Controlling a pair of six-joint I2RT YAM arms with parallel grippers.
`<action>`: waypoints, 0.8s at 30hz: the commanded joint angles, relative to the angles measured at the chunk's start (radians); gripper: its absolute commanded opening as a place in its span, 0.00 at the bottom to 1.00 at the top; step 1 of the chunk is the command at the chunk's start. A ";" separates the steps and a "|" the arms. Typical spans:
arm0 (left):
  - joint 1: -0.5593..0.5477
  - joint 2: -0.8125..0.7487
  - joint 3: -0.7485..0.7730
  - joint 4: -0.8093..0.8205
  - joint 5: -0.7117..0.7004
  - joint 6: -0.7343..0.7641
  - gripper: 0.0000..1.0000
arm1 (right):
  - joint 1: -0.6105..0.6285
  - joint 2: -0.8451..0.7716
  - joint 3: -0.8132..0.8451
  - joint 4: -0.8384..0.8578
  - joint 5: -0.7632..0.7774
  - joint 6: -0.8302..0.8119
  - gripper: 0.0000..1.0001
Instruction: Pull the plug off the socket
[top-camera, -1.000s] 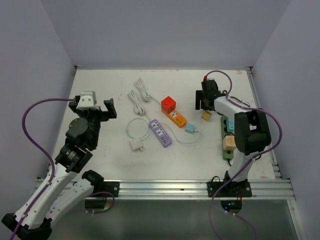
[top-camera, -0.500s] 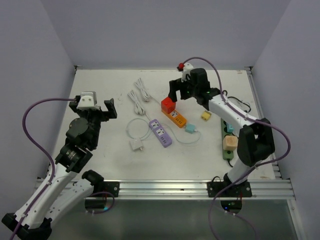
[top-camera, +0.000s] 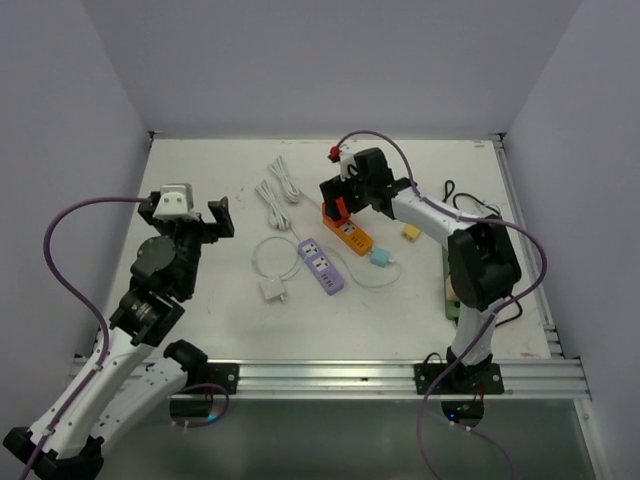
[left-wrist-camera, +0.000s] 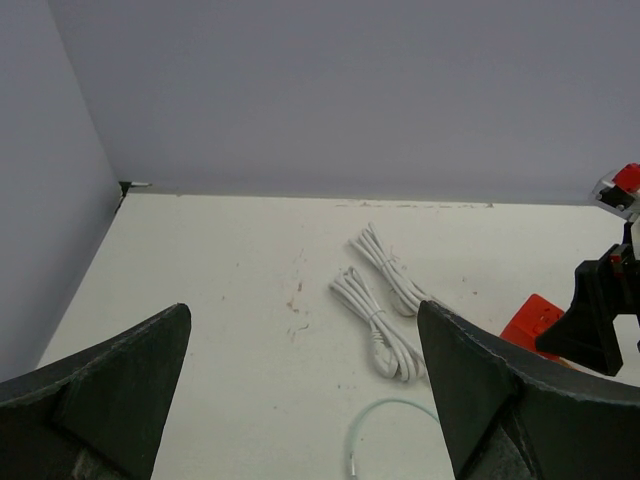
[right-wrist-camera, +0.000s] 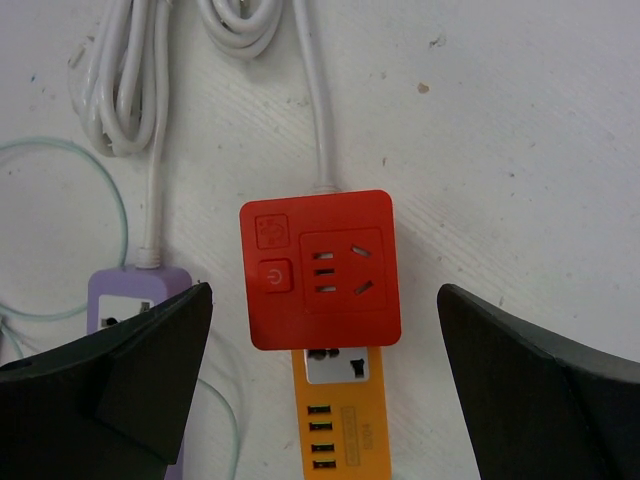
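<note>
White tabletop (top-camera: 225, 325) boxed in by pale lavender walls, same setup as always.

Right gripper (right-wrist-camera: 322, 290) is hanging over the far middle of the table, spread wide and holding nothing. In its wrist view the two black fingers (right-wrist-camera: 120, 380) sit out at either side, and the red cube socket (right-wrist-camera: 320, 268) is framed right between them, lower down on the table. No contact that I can see. The cube's face with the power button and outlet holes points straight up at the camera, and a white cord leaves its far side.

The cube butts up against the far end of the orange power strip (right-wrist-camera: 335, 410), overlapping it a bit. Can't tell if it's actually plugged into it. At the strip's other end a teal plug (top-camera: 381, 256) lies against it, with a thin pale cable looping off to the left. The purple power strip (top-camera: 321, 265) lies just left of the orange one, and two bundles of white cable (top-camera: 283, 190) sit beyond it. A white plug (top-camera: 272, 291) is near the purple strip's near side, and a small yellow plug (top-camera: 411, 232) is off to the right.

Left gripper (left-wrist-camera: 300, 310) is well apart on the left, raised, also spread and empty.
</note>
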 joint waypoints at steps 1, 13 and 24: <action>-0.003 -0.007 0.021 0.023 0.020 0.012 1.00 | 0.021 0.024 0.048 0.009 0.016 -0.034 0.99; -0.005 -0.008 0.019 0.026 0.025 0.012 1.00 | 0.041 0.116 0.134 -0.054 0.122 -0.025 0.77; -0.003 0.006 0.011 0.031 0.023 0.014 1.00 | 0.033 0.049 0.114 -0.037 0.132 0.048 0.03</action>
